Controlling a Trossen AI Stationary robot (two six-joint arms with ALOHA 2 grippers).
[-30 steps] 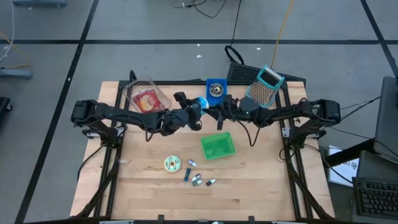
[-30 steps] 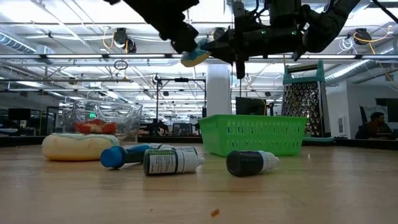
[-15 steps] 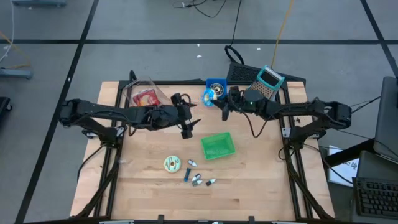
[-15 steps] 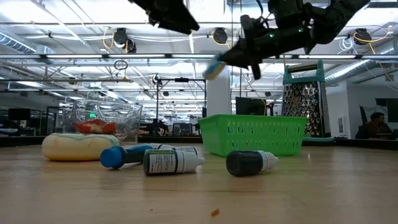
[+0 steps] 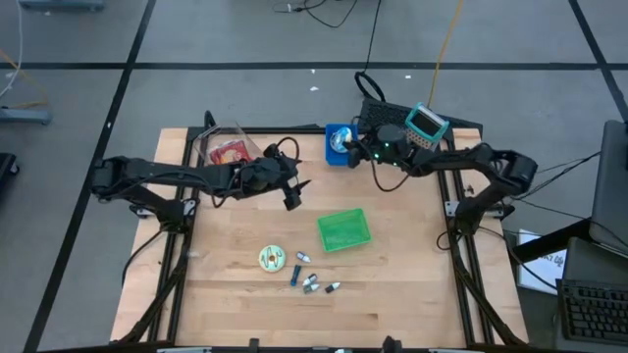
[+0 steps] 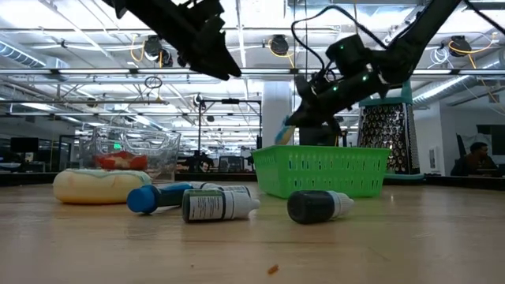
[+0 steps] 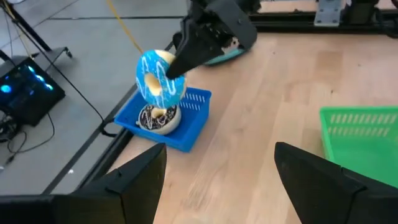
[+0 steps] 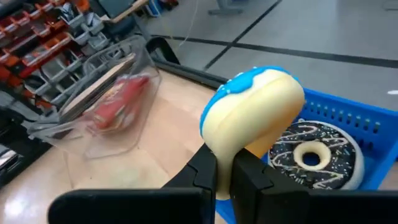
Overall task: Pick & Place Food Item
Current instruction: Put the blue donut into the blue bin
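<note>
A blue-frosted donut (image 7: 160, 82) hangs over the blue basket (image 7: 186, 127) at the table's far edge, with my right gripper (image 8: 227, 177) shut on it. A chocolate-frosted donut (image 8: 314, 155) lies in that basket, under the held one. In the high view my right gripper (image 5: 355, 149) reaches the basket (image 5: 332, 159) from the right. My left gripper (image 5: 292, 196) stands open with nothing between its fingers, left of the table's middle and clear of the donut. My right gripper pinches the donut's rim (image 8: 227, 155) between its two fingers, and the soft ring is squeezed thin there. The fingers come from the table's right, slanting a little downward. The donut stands on edge at the fingertips, lifted clear above the chocolate donut.
A green basket (image 5: 343, 230) sits right of the table's middle. Near the front lie a yellow donut (image 5: 272, 258) and several small bottles (image 5: 309, 282). A clear container (image 5: 231, 152) with red food stands at the far left, and a grater (image 5: 417, 137) at the far right.
The two grippers met over the table's middle with the blue donut between them. My left gripper let go, rolled and drew back toward the table's left. My right gripper swung toward the far edge and sank, carrying the donut over the blue basket.
</note>
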